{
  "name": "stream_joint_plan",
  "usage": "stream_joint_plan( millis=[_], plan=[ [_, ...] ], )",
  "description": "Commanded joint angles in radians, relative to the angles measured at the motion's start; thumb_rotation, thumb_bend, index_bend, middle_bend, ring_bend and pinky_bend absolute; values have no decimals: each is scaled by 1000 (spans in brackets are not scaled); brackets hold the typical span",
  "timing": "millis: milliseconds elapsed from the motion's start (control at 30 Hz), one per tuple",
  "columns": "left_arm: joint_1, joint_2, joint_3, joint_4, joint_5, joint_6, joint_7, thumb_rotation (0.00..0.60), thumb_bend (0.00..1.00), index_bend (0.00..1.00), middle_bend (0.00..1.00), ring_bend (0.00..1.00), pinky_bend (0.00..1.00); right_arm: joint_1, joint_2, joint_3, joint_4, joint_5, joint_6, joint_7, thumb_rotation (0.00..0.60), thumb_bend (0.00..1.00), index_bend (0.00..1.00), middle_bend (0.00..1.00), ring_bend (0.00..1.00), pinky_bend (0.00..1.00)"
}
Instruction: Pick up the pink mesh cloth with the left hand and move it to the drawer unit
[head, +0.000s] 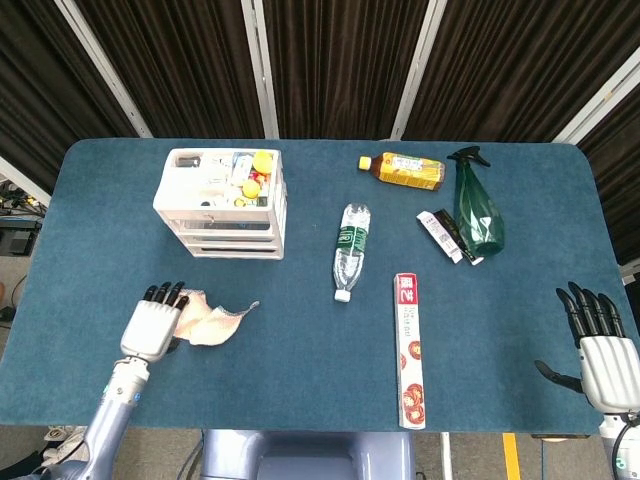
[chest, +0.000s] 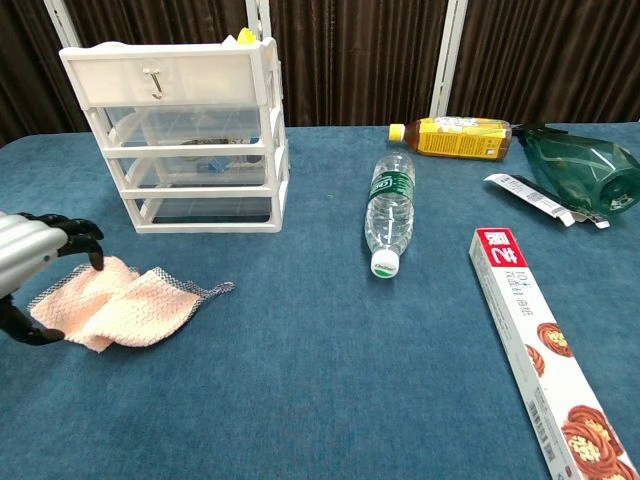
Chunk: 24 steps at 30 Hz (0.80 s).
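The pink mesh cloth (head: 212, 322) lies crumpled flat on the blue table, in front of the white drawer unit (head: 222, 203). My left hand (head: 154, 325) hovers over the cloth's left end. In the chest view the left hand (chest: 30, 265) has its fingers curved above the cloth (chest: 125, 308) and its thumb low beside the cloth's edge; nothing is gripped. The drawer unit (chest: 185, 140) stands upright behind it, drawers closed. My right hand (head: 605, 350) is off the table's right front corner with its fingers spread and nothing in it.
A clear water bottle (head: 350, 250) lies mid-table. A long printed box (head: 409, 350) lies to its right, toward the front. At the back right are a yellow tea bottle (head: 403, 170), a green spray bottle (head: 476, 210) and a small packet (head: 445, 236).
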Motion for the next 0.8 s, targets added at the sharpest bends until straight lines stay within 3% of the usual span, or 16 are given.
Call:
stream_joint_plan(
  millis=[33, 200, 300, 367, 433, 533, 633, 800],
  plan=[
    [-17, -28, -2, 21, -21, -8, 24, 600, 155, 307, 127, 126, 211, 0, 1, 0, -1, 1, 0, 1, 600, 0, 0, 0, 0, 0],
    [-31, -65, 4, 44, -64, -18, 59, 600, 178, 360, 150, 148, 218, -1, 1, 1, -2, 0, 3, 3, 600, 0, 0, 0, 0, 0],
    [-37, -81, 8, 58, -82, -22, 69, 600, 240, 407, 182, 195, 252, -1, 1, 1, -2, 1, 2, 5, 600, 0, 0, 0, 0, 0],
    [-40, -95, 10, 70, -86, -19, 64, 600, 314, 451, 238, 252, 300, -1, 1, 1, -1, 2, 2, 6, 600, 0, 0, 0, 0, 0],
    [-43, -107, 13, 83, -82, -14, 55, 600, 430, 534, 357, 356, 374, -1, 1, 1, -2, 2, 2, 6, 600, 0, 0, 0, 0, 0],
    [-47, -124, 21, 105, -65, 2, 51, 600, 619, 740, 570, 536, 493, -2, 2, 2, -3, 4, 1, 7, 600, 0, 0, 0, 0, 0],
    [-46, -142, 26, 129, -27, 42, 41, 600, 678, 858, 677, 629, 564, -3, 2, 3, -2, 5, 3, 8, 600, 0, 0, 0, 0, 0],
    [-39, -143, 5, 120, 48, 136, -40, 600, 711, 912, 740, 687, 623, -4, 5, 3, -4, 6, 5, 12, 600, 0, 0, 0, 0, 0]
  ],
)
